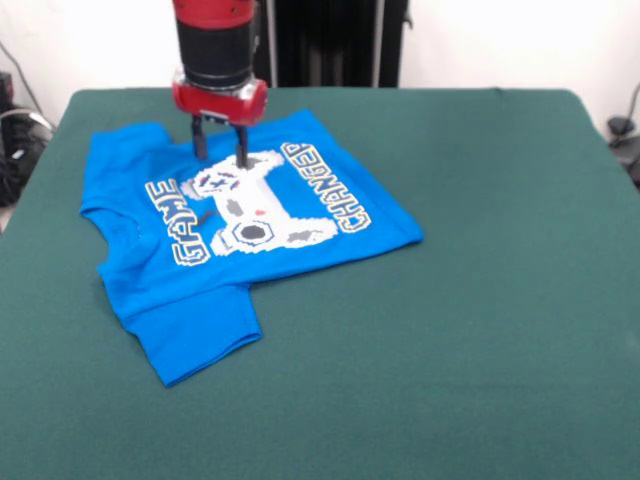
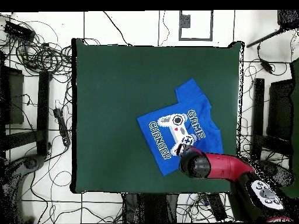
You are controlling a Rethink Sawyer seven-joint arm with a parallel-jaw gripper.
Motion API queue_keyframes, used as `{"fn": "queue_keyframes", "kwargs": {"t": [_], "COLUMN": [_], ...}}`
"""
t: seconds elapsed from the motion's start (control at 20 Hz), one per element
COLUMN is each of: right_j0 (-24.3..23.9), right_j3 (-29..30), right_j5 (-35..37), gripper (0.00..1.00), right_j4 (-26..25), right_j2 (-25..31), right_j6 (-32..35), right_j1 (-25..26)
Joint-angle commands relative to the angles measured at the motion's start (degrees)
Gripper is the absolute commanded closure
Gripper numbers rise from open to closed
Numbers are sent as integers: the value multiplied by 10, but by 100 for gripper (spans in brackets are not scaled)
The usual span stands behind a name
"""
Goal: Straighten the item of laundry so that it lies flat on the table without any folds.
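The item of laundry, a bright blue T-shirt (image 1: 255,215), lies print up on the left half of the table (image 1: 480,300). Its collar points left and its hem points right. One sleeve (image 1: 190,335) spreads toward the camera and the other (image 1: 125,150) lies at the far left. The shirt looks mostly flat, with small wrinkles near the collar. My gripper (image 1: 220,148) hangs over the shirt's far part, just above the controller print, with its two black fingers apart and nothing between them. In the overhead view the shirt (image 2: 181,128) lies at the table's (image 2: 117,105) right, and the arm's wrist (image 2: 195,163) covers its lower edge.
The green top stretches wide to the right of the shirt in the front view. Cables and black stands (image 2: 44,105) lie on the floor around the table. The arm (image 2: 228,168) comes in from the bottom right of the overhead view.
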Motion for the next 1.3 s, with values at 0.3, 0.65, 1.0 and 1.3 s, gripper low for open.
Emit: {"fn": "queue_keyframes", "kwargs": {"t": [0.3, 0.65, 1.0, 1.3], "right_j0": [-27, -64, -63, -68], "right_j3": [1, 7, -24, -30], "right_j5": [87, 114, 79, 33], "gripper": [0, 0, 0, 0], "right_j4": [7, -4, -29, -60], "right_j2": [51, 62, 58, 44], "right_j6": [-34, -69, -51, -37], "right_j1": [-42, -72, -18, 23]}}
